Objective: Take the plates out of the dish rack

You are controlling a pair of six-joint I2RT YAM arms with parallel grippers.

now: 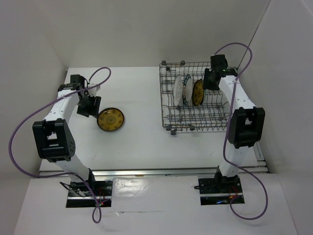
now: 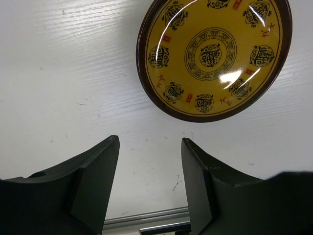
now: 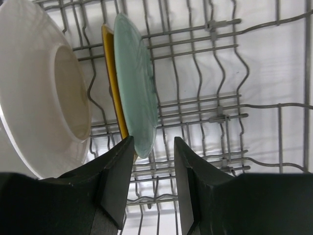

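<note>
Surface: white table (image 1: pixel 142 147) between plain white walls, logged from my wrist and top cameras.

Item 1, left gripper (image 1: pixel 89 105). It hung low over the table's left part. In its wrist view the left gripper (image 2: pixel 149 181) had its jaws spread, with only bare tabletop between them.

Item 2, ochre plate (image 1: pixel 111 119). It lay flat and face up on the table, just right of the left gripper and well apart from the rack. In the left wrist view the ochre plate (image 2: pixel 212 54) sat beyond the fingertips, clear of both, showing a dark rim and black medallion pattern.

Item 3, dish rack (image 1: pixel 215 125). This grey wire basket stood on the right half of the table and held plates on edge in its left part.

Item 4, white plate (image 1: pixel 179 88). It was the leftmost plate I could make out in the rack, with its pale underside (image 3: pixel 39 93) toward the right wrist camera.

Item 5, racked ochre plate (image 1: pixel 198 93). It stood to the right of the white one and showed only a thin yellow edge (image 3: pixel 111 83) from the wrist.

Item 6, teal plate (image 3: pixel 137 83). It stood tight against that yellow edge.

Item 7, right gripper (image 1: pixel 211 78). It was above the rack by the plates' top edges. In its wrist view the right gripper (image 3: pixel 152 181) had its jaws spread, the teal plate's lower rim just at the gap. I could not tell whether they touched.
</note>
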